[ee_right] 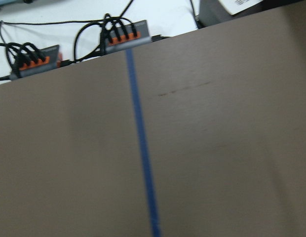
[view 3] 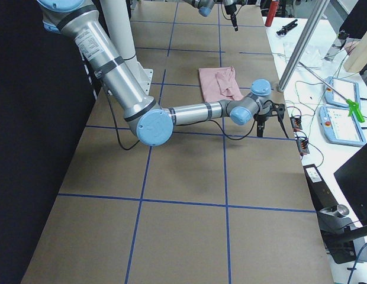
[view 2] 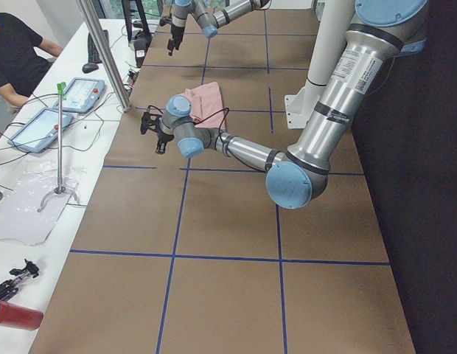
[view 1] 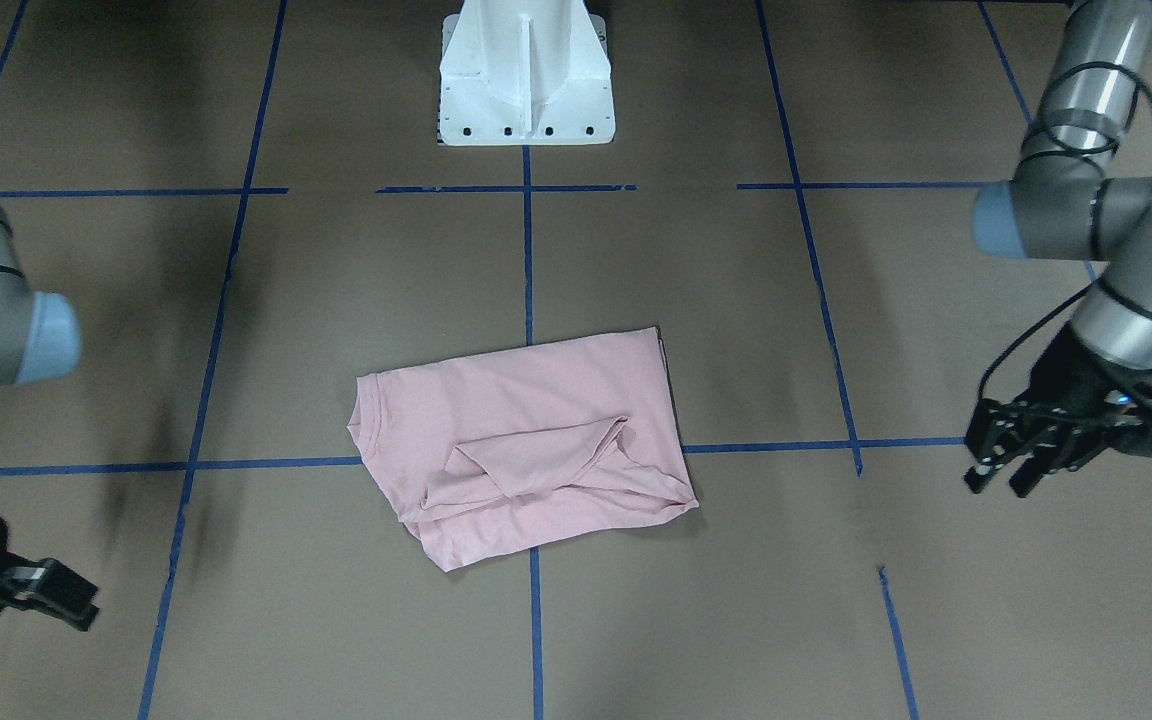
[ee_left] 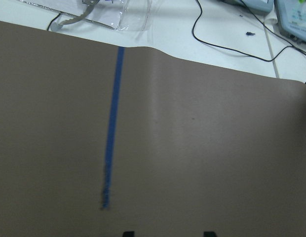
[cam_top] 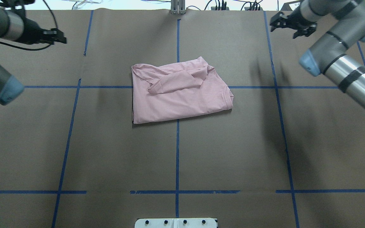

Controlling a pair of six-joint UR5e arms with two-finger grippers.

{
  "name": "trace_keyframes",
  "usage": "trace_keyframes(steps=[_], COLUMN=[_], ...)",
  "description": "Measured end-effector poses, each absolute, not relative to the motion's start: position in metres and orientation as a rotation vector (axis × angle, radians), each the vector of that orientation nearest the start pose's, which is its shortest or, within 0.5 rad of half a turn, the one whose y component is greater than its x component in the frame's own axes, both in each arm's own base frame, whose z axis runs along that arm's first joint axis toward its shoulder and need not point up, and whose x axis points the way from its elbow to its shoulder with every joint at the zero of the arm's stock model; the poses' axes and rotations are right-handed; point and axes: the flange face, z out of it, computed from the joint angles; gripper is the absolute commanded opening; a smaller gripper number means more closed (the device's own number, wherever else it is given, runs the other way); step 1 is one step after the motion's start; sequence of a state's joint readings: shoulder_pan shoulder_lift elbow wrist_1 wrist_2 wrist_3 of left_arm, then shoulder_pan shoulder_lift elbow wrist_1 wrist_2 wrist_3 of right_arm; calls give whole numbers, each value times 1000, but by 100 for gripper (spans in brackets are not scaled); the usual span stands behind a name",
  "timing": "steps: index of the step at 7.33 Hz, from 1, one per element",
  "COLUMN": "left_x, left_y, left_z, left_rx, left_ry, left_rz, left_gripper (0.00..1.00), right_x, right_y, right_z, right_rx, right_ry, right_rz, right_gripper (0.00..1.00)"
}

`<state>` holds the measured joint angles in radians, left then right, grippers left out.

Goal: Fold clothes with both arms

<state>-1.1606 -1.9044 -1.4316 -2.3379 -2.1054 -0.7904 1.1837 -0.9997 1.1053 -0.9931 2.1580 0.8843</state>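
Observation:
The pale pink T-shirt lies folded into a rough rectangle in the middle of the table, plain side up, with one sleeve creased across its far part. It also shows in the front view as the T-shirt. Neither arm touches it. My left gripper hovers open over bare table well to the shirt's left, and appears in the front view on the right side. My right gripper hangs open, empty, near the far right edge. In the left wrist view two fingertips stand apart.
Blue tape lines grid the brown table. The white pedestal base stands at the robot's side. A white bench with tablets, cables and orange connectors runs along the far edge. A person sits there.

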Motion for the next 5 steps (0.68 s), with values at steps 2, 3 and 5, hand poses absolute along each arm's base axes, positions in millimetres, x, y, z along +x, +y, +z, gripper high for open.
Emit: trace_keyframes(steps=[2, 3, 5], left_x=[65, 12, -54], left_y=[-614, -603, -556], left_z=[510, 529, 541], left_rx=[563, 570, 473], left_ry=[824, 768, 732], left_rz=[48, 98, 124], left_gripper=[59, 69, 100], right_x=[-68, -16, 42], right_y=[-710, -695, -651], right_z=[536, 546, 551], right_rx=[191, 185, 126], right_ry=[-830, -821, -783], right_rz=[147, 96, -51], right_gripper=[100, 100, 100])
